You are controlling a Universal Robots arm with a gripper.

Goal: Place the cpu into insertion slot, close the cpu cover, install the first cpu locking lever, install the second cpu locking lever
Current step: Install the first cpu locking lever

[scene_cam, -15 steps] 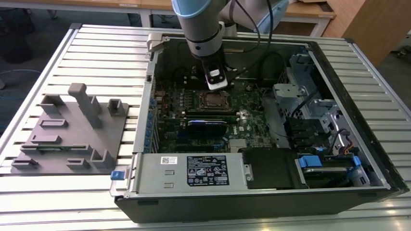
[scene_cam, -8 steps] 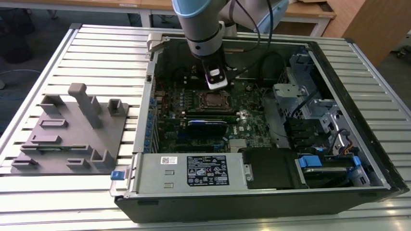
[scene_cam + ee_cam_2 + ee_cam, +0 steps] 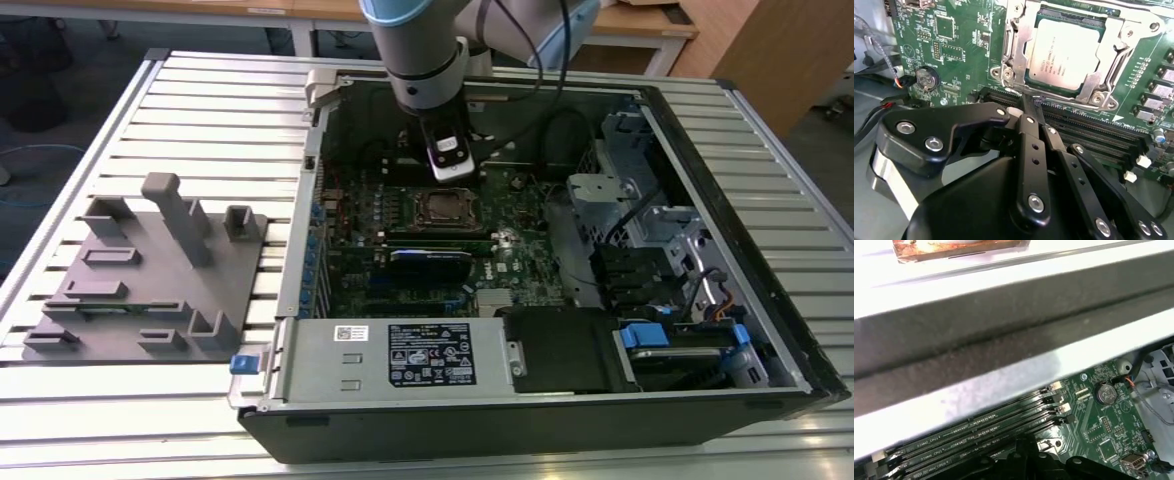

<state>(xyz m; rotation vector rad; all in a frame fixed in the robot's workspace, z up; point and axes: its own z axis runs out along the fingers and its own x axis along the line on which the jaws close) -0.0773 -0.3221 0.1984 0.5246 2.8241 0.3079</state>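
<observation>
Slatted table (image 3: 147,110); second wrist view: cpu (image 3: 1066,52) under cpu cover (image 3: 1019,44).

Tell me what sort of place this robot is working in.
Probably a robotics lab or test workshop: an open computer case lies on a slatted metal table, a grey moulded parts fixture sits beside it, and wooden desks stand behind.

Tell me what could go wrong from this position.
1. The gripper sits close to the edge of the cpu cover, right beside the memory slots. A sideways slip may scrape the slots or the green board.
2. The cover lies over the cpu. If the chip sits unevenly, which I cannot judge, pressing down could damage it.
3. Black cables hang near the arm and might snag.
</observation>
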